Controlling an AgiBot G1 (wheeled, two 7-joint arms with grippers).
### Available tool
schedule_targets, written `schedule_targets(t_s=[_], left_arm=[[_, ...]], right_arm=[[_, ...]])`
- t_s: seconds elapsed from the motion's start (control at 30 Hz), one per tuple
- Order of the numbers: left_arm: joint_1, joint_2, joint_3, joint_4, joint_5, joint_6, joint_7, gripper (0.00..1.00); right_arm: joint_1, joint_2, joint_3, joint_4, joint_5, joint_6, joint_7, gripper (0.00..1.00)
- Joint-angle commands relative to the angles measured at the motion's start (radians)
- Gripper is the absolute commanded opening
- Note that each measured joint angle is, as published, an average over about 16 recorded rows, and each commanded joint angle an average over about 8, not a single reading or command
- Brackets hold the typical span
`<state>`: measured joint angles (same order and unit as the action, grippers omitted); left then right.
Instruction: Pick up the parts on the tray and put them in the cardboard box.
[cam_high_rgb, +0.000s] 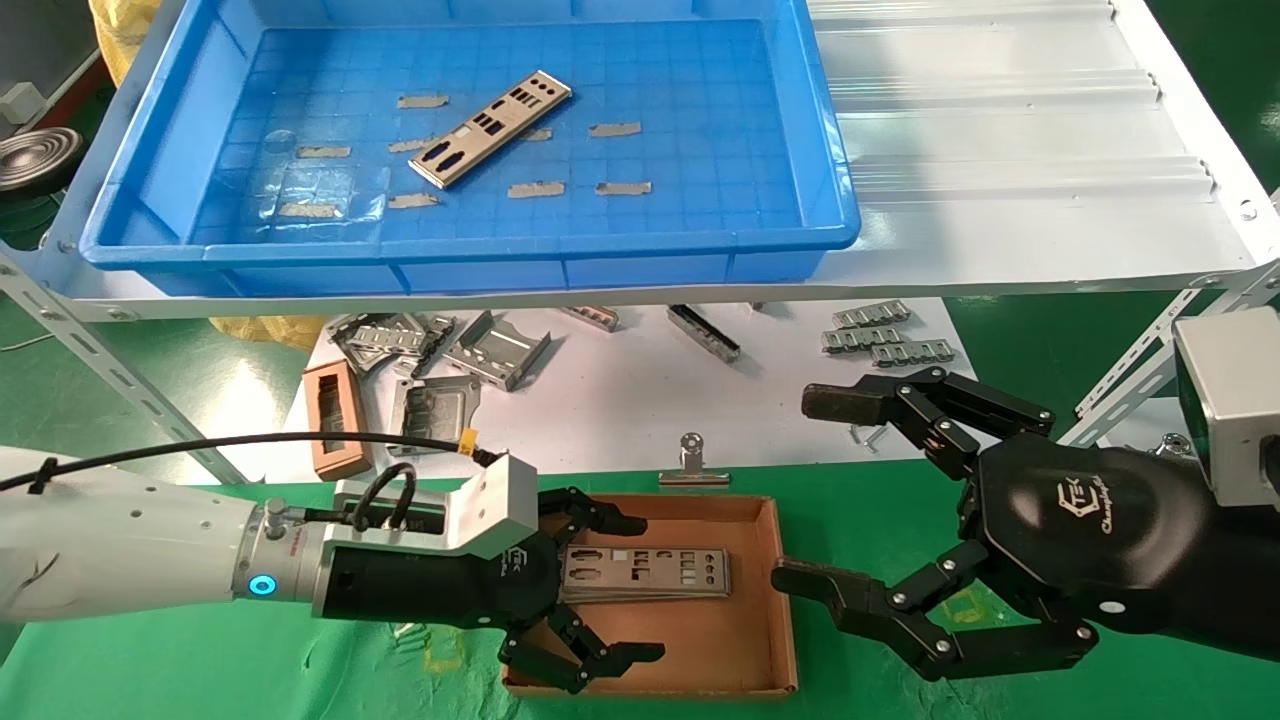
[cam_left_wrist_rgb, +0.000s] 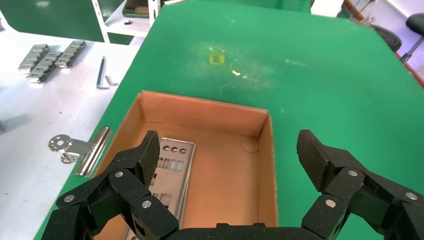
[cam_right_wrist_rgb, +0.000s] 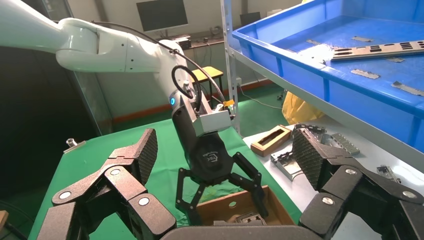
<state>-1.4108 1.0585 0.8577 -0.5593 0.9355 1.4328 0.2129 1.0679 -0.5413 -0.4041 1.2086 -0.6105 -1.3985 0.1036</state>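
Over cardboard box (cam_high_rgb: 760, 610), left pincer (cam_high_rgb: 625, 590), agape.

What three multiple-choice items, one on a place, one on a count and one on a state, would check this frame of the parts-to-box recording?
1. Where is the left gripper?
A. Over the cardboard box
B. Inside the tray
C. On the white shelf

2. How many parts lie in the tray?
A. None
B. One
C. Four

3. What state is the left gripper in?
A. Shut on a part
B. Open, holding nothing
C. Out of view

Answers:
1. A: its fingers straddle the plates lying in the box.
2. B: a single metal plate rests on the blue floor among tape strips.
3. B: the left wrist view shows both fingers spread apart with nothing between them. The right gripper waits open beside the box.
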Motion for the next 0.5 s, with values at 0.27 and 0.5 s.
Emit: schedule_targets(t_s=[0.27,0.5], left_arm=[[0.042,-0.056,-0.072,-0.092,-0.024,0.006,-0.05,1.0],[0.083,-0.111,-0.143,-0.18,-0.05,0.014,-0.099,1.0]], right_arm=[[0.0,0.0,0.0,0.0,0.0,0.0,0.0,1.0],[0.0,0.0,0.0,0.0,0.0,0.0,0.0,1.0]])
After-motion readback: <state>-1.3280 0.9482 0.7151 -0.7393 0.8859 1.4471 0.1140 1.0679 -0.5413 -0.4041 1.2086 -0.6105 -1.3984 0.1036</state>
